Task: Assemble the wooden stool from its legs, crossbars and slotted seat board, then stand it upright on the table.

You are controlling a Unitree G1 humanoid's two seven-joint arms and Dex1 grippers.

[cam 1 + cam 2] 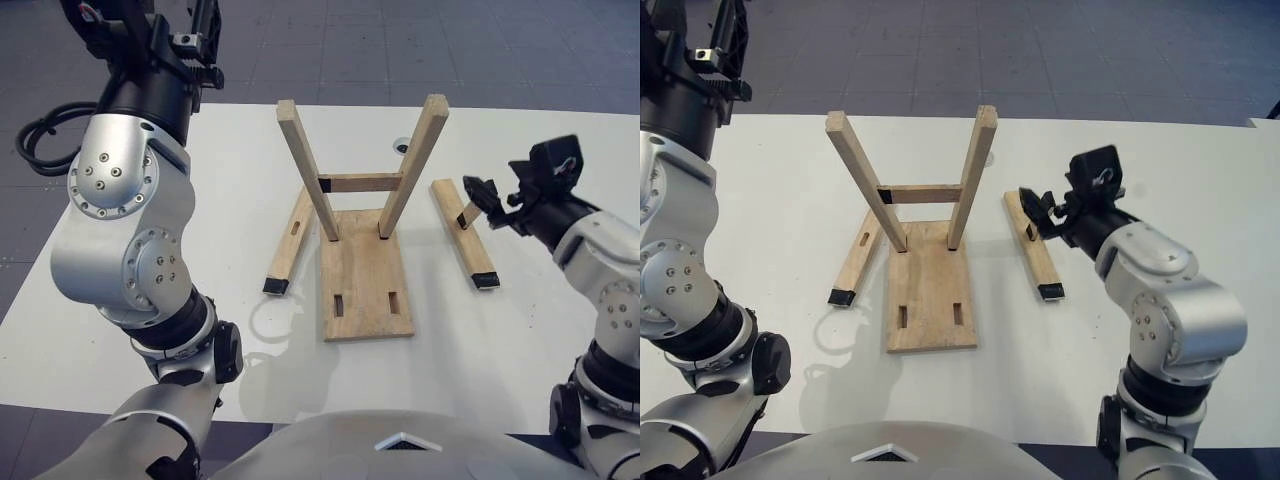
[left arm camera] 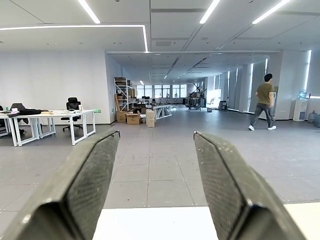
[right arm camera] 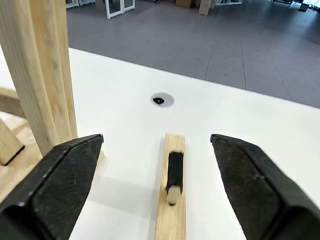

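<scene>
The right claw hangs well above the table, by the top of the crossbar standing in the loose leg lying right of the seat board, its fingers apart. The left claw is raised above the table's far left edge, fingers apart. The upright legs, joined by a crossbar, stand in the board mid-table. Another leg lies flat to its left. Bare tabletop lies near and to the right.

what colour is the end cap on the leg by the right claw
Black cap on pale wood leg; clearest in the left eye view.
</scene>
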